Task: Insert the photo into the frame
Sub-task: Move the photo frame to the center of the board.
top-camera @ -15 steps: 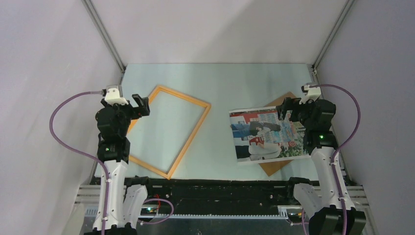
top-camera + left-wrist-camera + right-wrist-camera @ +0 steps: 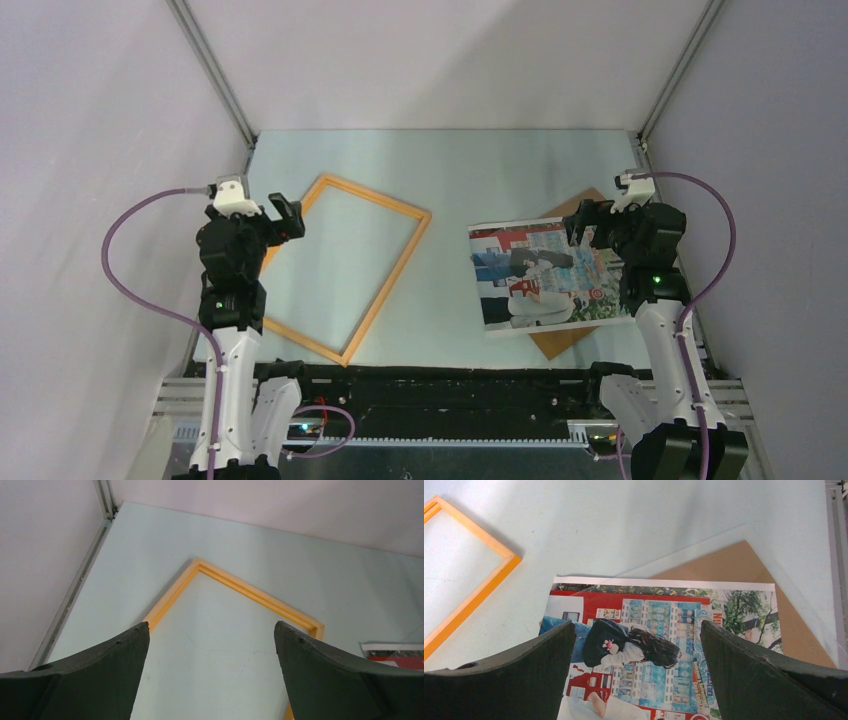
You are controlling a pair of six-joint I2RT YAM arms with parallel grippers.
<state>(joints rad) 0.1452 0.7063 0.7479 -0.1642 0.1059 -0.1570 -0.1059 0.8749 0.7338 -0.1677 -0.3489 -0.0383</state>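
Note:
The photo [image 2: 530, 275] lies flat at the table's right, partly over a brown board; the right wrist view shows its print [image 2: 659, 630] between my fingers. The light-orange frame [image 2: 400, 262] lies empty at the left, turned diagonally; its far corner shows in the left wrist view [image 2: 235, 582]. My left gripper [image 2: 288, 216] is open and empty above the frame's left side. My right gripper [image 2: 583, 222] is open and empty above the photo's right part.
A brown backing board [image 2: 560, 342] sticks out from under the photo, also seen in the right wrist view [image 2: 734, 565], with a clear sheet [image 2: 704, 545] over it. Grey walls and metal rails [image 2: 215, 80] close in the table.
The left gripper has shifted very slightly. Nothing else has moved.

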